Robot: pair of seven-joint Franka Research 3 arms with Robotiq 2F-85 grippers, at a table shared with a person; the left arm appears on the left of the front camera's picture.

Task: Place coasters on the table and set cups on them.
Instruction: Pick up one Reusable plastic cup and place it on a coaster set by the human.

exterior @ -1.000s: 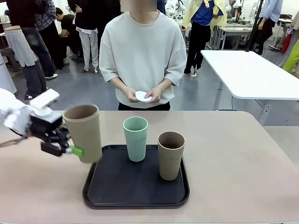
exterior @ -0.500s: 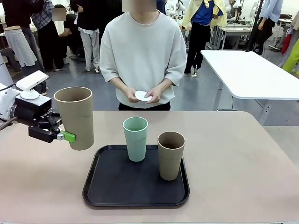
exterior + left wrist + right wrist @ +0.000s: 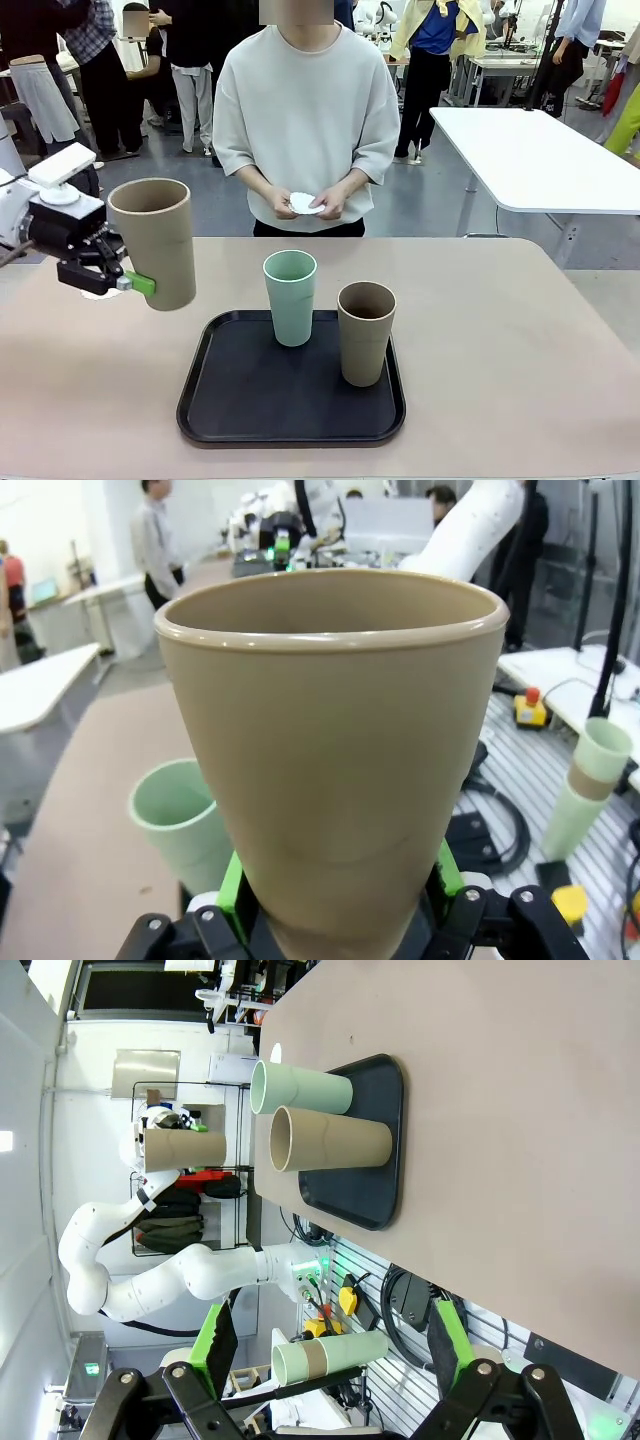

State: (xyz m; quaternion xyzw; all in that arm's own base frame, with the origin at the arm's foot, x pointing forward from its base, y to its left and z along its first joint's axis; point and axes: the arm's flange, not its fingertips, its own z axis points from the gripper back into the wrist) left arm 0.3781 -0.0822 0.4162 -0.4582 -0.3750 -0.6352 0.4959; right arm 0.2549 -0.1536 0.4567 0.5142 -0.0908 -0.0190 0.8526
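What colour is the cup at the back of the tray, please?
That cup is mint green, clearest in front view.

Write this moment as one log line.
left gripper: shut on tan cup, held above table | right gripper: open | tray: mint cup, other tan cup | person's hands: coaster

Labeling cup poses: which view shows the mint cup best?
Front view: the mint cup stands whole on the tray. Left wrist view hides half behind the held tan cup; right wrist view shows it small, sideways.

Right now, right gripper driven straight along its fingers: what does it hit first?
Most likely the bare table, just clear of the black tray. Nothing stands between, though depth is hard to judge.
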